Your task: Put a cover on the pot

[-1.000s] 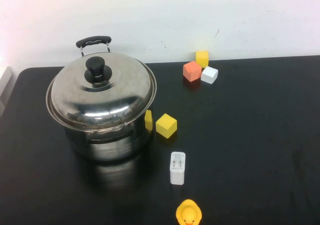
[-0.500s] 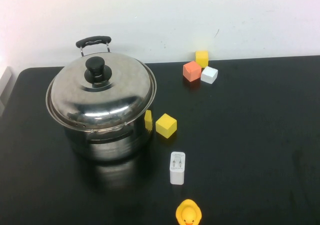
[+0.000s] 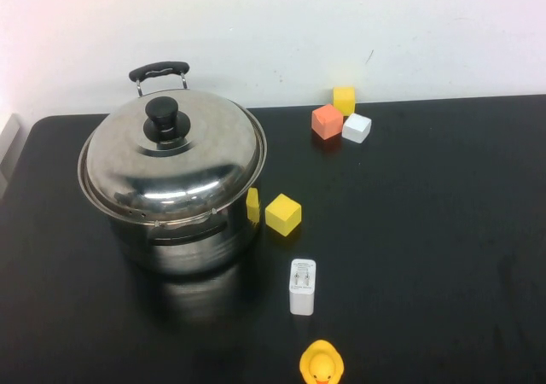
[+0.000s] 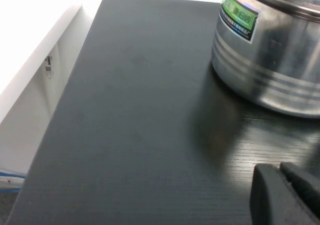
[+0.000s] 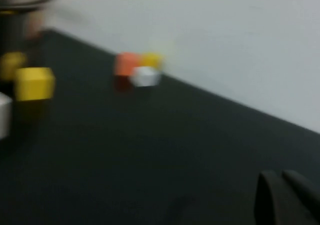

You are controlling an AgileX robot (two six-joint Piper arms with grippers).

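No object moved, lid (image 3: 173, 155) on pot (image 4: 270, 60), left tool (image 4: 287, 195) nearby, right tool (image 5: 285, 197) apart.

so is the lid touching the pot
Touching. In the high view the lid sits seated on the pot, rim on rim all round. Left gripper and right gripper are each away from it.

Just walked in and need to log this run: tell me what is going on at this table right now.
Nothing is being handled at the moment. The lid already sits on the pot, its black knob on top, so the pot looks covered. Neither arm shows in the high view. The left gripper hangs well above the black table beside the pot, holding nothing; the right gripper is over bare table, away from the blocks, also holding nothing.
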